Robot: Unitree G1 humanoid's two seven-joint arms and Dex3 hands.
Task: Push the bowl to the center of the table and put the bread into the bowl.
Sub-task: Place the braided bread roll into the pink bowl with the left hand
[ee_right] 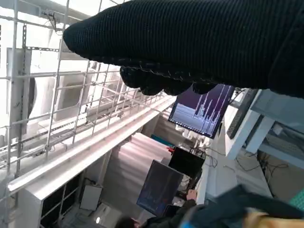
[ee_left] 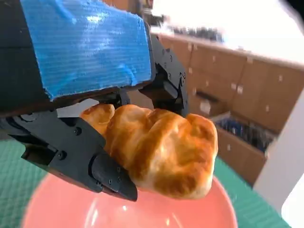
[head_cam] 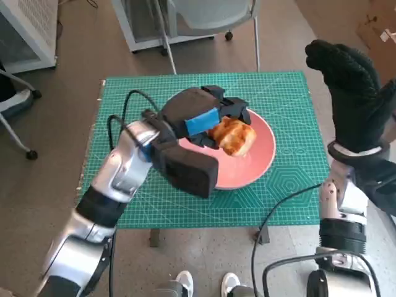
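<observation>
blue-taped left hand [ee_left: 85,52] fills the wrist view, black fingers [ee_left: 102,171] clamped round the bread [ee_left: 161,152], a golden croissant-like roll. fingers grip it from both sides, roll sticking out past the fingertips. bread hangs just above the pink bowl [ee_left: 61,209], clear of the bowl's surface as far as the wrist view shows. from the head view the left hand [head_cam: 201,120] holds the bread [head_cam: 234,136] over the bowl [head_cam: 260,164], which sits abt mid-table on the green cutting mat [head_cam: 291,99].

right hand [head_cam: 349,86] in black knit glove is raised off the table's right edge, away from bowl & bread, fingers up and nothing in it; how far they're spread, can't tell. wrist view shows the glove [ee_right: 199,42] as a dark band.

room: brownish floor, chair legs beyond the table, a person's shoes [head_cam: 204,284] at the near edge. rt wrist view shows wire shelving, monitors [ee_right: 202,111].
</observation>
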